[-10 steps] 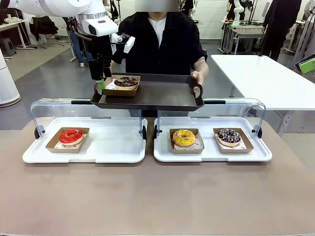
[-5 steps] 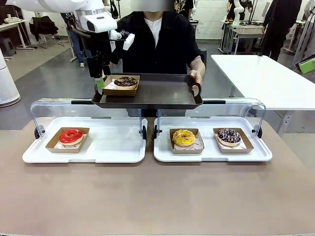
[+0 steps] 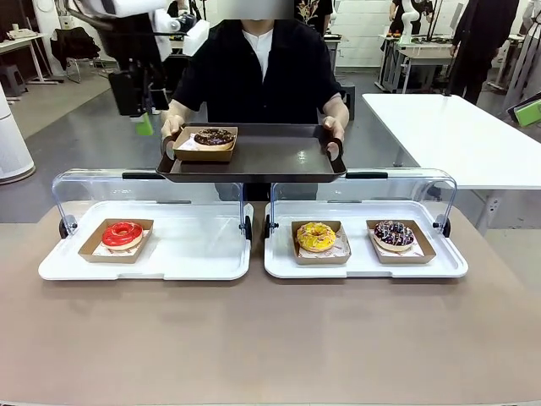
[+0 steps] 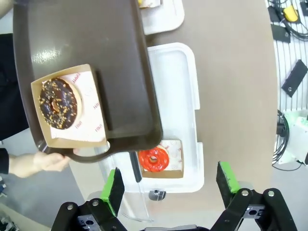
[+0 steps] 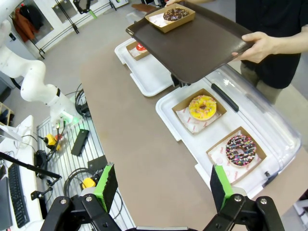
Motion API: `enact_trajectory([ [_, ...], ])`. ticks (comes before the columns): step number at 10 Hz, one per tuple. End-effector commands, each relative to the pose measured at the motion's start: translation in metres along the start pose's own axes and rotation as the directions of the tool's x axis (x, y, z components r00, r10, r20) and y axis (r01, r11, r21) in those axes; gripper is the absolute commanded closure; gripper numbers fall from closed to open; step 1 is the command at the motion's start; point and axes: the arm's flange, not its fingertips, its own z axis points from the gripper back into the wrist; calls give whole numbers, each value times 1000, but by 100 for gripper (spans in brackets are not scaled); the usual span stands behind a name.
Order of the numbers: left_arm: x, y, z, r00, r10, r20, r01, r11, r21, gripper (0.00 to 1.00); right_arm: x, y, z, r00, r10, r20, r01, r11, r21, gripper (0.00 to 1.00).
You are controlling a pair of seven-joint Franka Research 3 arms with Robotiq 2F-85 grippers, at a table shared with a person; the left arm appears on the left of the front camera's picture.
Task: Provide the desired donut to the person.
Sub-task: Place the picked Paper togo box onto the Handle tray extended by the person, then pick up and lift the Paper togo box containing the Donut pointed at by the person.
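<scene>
The left tool (image 3: pixel 144 118) has lifted away from the left rim of the dark tray (image 3: pixel 270 161), where it stood a second ago. It now hangs up and to the left of the tray, touching nothing, its green-padded fingers spread wide and empty. The tray has also risen a little and drawn closer to the person (image 3: pixel 254 76), who grips it with a hand (image 3: pixel 172 127) at each end.

The chocolate donut (image 3: pixel 214 136) sits in its paper box (image 3: pixel 203 155) at the tray's left end, just beside the person's hand and well apart from the tool. In the left wrist view it lies far ahead of the fingers and off to one side.

I judge the handover done. The donut rests on the person's tray and the arm is retreating.

On the surface (image 3: pixel 270 338), the red donut (image 3: pixel 122 233), yellow donut (image 3: pixel 315 237) and sprinkled donut (image 3: pixel 393 233) lie untouched in their white display trays (image 3: pixel 194 258).

The right tool (image 5: pixel 163 180) hovers high above the surface's right side, fingers spread and empty, far from the chocolate donut.
</scene>
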Motion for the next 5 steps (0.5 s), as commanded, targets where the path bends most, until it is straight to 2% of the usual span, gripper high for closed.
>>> enact_trajectory([
  [1, -17, -20, -10, 999, -22, 32, 22, 1000, 15, 0, 0, 0, -1, 1000, 2, 9, -2, 1000, 7, 0],
  [4, -26, -26, -17, 1000, 11, 27, -11, 1000, 13, 0, 0, 0, -1, 1000, 2, 9, -2, 1000, 7, 0],
  [5, -19, -21, -6, 1000, 14, -8, -14, 1000, 3, 0, 0, 0, -1, 1000, 2, 9, -2, 1000, 7, 0],
])
